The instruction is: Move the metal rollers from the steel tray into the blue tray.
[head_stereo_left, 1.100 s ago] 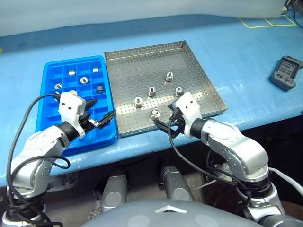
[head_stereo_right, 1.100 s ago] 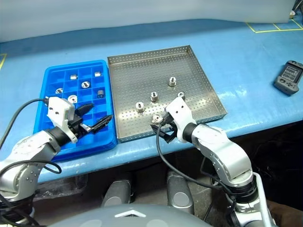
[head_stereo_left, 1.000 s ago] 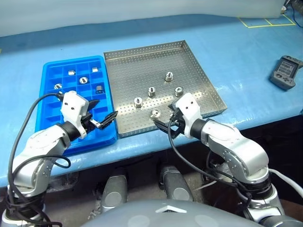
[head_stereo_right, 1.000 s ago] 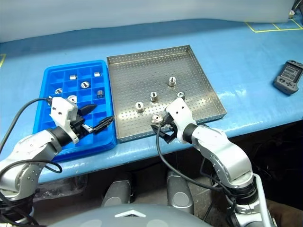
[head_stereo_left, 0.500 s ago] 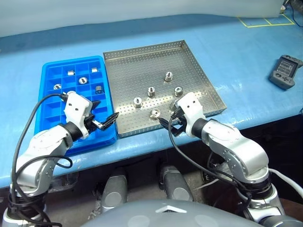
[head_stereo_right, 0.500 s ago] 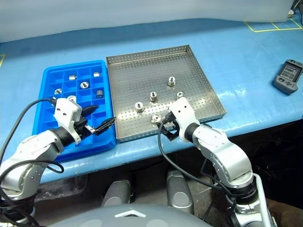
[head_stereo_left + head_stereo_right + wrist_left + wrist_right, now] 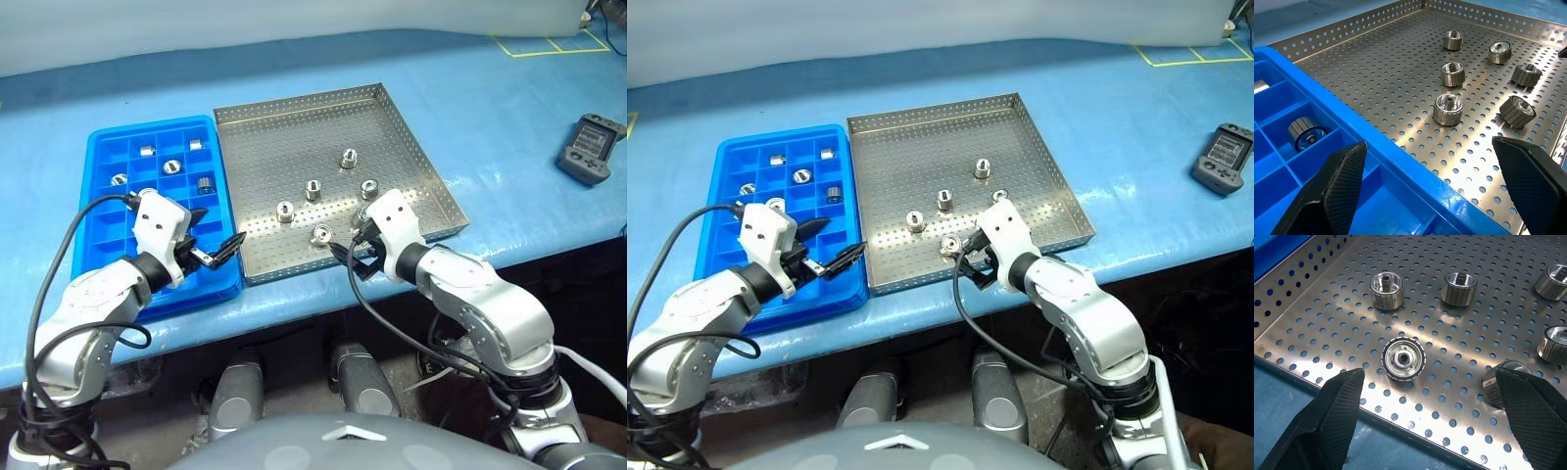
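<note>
Steel tray holds six metal rollers, with more in the blue tray beside it. The right gripper hangs wide open over the tray's near rim, one tilted roller between its fingers. The left gripper is spread wide and empty above the blue tray's edge.

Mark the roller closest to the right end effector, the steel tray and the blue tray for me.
nearest roller (image 7: 1403, 359), right wrist view, its end face with the centre hole
steel tray (image 7: 294, 102), left eye view, its far rim
blue tray (image 7: 90, 186), left eye view, its outer left wall
</note>
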Robot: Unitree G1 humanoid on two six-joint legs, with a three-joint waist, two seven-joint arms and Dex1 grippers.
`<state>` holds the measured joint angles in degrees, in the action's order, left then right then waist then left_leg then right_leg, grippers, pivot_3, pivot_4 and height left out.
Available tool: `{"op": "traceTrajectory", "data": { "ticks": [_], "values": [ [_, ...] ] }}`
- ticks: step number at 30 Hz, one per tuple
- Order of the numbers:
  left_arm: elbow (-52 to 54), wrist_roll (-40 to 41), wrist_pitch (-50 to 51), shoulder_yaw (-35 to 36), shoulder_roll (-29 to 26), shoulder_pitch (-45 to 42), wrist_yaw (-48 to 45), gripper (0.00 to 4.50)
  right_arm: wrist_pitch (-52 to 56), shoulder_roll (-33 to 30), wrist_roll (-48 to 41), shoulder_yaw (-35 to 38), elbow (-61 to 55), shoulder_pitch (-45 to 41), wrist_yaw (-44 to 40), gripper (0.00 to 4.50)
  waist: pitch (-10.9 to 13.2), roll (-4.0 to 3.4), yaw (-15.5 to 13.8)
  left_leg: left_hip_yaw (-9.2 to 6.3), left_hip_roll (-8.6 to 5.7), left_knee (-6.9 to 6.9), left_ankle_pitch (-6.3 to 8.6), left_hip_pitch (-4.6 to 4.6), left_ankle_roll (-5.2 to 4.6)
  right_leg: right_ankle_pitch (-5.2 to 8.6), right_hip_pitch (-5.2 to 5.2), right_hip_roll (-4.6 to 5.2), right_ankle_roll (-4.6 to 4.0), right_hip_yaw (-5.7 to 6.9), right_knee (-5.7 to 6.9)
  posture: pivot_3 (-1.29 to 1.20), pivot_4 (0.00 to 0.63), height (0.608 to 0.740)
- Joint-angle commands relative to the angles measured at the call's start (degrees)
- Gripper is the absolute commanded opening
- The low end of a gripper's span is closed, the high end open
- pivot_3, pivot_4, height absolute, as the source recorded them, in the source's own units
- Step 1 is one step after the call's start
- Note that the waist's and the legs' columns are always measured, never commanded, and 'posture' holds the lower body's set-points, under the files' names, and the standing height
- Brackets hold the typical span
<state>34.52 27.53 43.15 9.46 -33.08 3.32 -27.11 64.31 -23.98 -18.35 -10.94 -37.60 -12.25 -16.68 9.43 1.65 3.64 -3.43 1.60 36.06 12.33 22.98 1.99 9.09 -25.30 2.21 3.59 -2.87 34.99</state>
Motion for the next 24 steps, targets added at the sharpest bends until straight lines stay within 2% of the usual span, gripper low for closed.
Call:
{"op": "traceTrajectory", "data": {
  "ticks": [1, 10, 18, 24],
  "values": [
    [0.6, -0.6, -1.3, 0.1, 0.1, -0.3, 0.3, 4.46, -0.4, 0.3, 0.3, -0.3, -0.7, -0.8, 0.2, 4.5, 0.0, 0.0, 0.0, 0.0, 0.0, 0.0, 0.0, 0.0, 0.0, 0.0, 0.0, 0.0, 0.0, 0.0, 0.0, -0.02, 0.15, 0.74],
    [-2.9, -2.8, -1.5, -3.3, -0.7, -5.3, -0.2, 4.46, -1.3, 1.8, 0.8, 0.2, -1.1, -0.8, 1.6, 4.5, 0.0, 0.0, -0.1, 0.0, 0.0, 0.02, 0.0, 0.0, 0.0, 0.0, 0.01, -0.01, 0.0, 0.0, 0.03, -0.04, 0.15, 0.74],
    [-14.3, -7.9, -3.0, -12.6, 0.8, -21.1, -2.6, 4.46, -2.4, 2.6, 1.9, 0.0, -1.3, -0.2, 2.7, 4.5, 0.0, 0.01, 0.1, -0.01, -0.02, 0.09, 0.0, -0.01, 0.0, -0.01, 0.07, -0.02, 0.02, -0.02, 0.05, -0.07, 0.15, 0.74],
    [-29.9, -15.3, -7.1, -21.8, 4.5, -33.4, -4.9, 4.46, -2.9, 3.8, 2.4, -0.7, -1.4, 0.2, 3.3, 4.5, 0.0, 0.0, 0.5, -0.01, -0.04, 0.1, -0.01, -0.03, -0.01, -0.03, 0.1, -0.05, 0.04, -0.07, 0.07, -0.09, 0.15, 0.74]
  ]
}}
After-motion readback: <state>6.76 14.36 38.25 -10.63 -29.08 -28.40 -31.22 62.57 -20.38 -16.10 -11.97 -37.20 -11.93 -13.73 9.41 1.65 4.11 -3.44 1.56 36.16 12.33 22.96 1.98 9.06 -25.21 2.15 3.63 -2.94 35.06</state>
